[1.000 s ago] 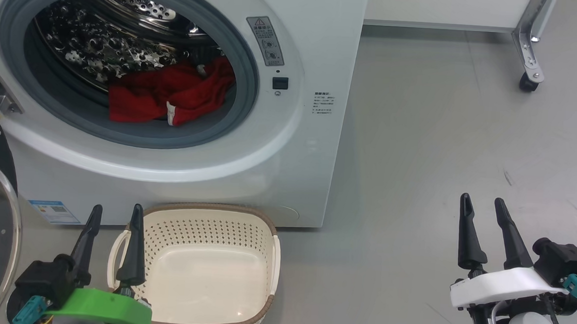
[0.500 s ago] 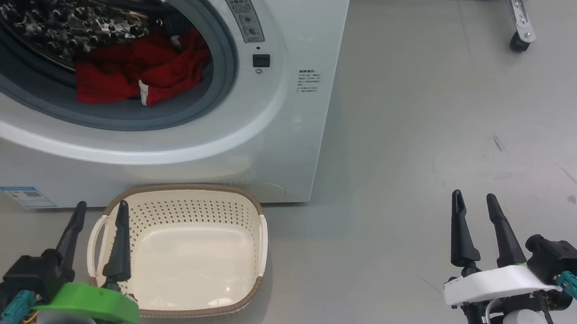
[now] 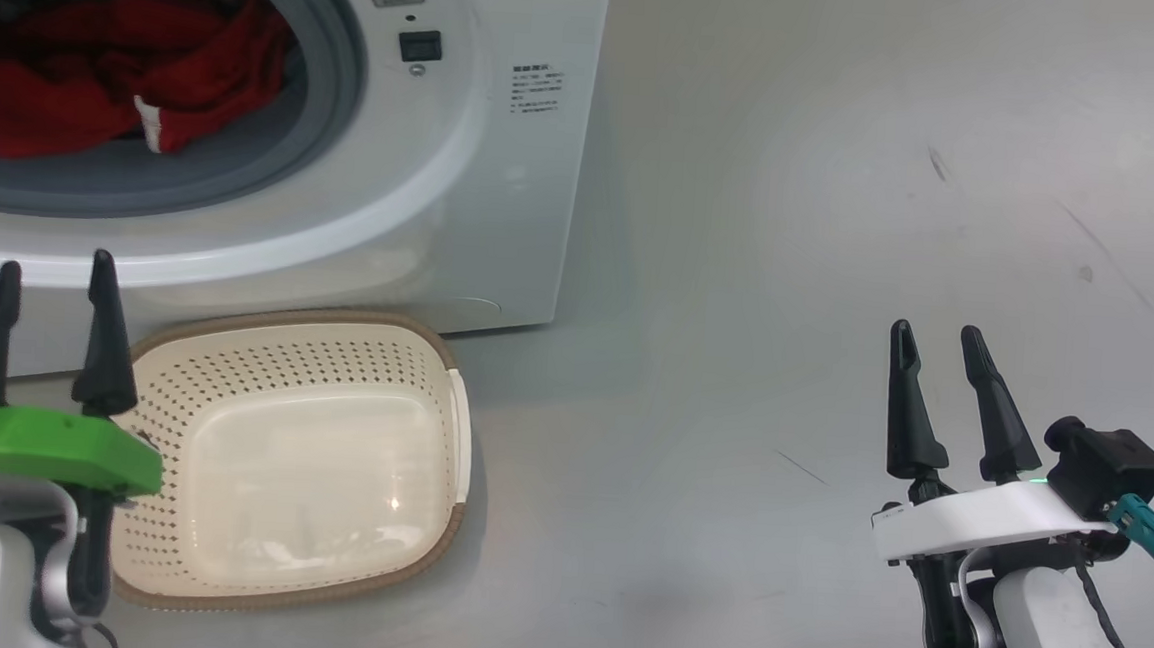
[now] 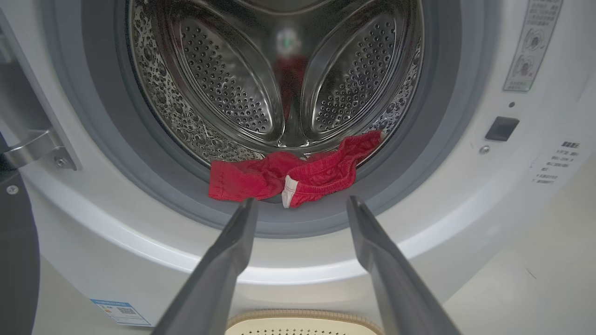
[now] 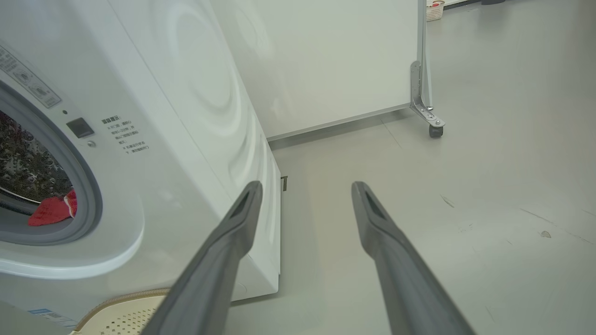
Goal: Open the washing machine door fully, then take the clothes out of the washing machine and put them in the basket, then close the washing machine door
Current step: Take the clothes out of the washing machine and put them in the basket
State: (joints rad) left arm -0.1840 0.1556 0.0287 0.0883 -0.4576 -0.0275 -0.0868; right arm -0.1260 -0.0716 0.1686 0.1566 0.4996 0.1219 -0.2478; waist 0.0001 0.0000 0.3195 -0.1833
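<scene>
Wide and empty hang left claw and right claw; crumpled red fabric clothes lie inside the white front-loading washing machine.

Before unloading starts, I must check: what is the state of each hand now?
Left hand: open, holding nothing.
Right hand: open, holding nothing.

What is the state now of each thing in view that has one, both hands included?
washing machine door: open.
washing machine: opening uncovered.
clothes: lying in the drum, not yet taken out.
basket: upright on the floor, empty.
left hand: open, empty.
right hand: open, empty.
</scene>
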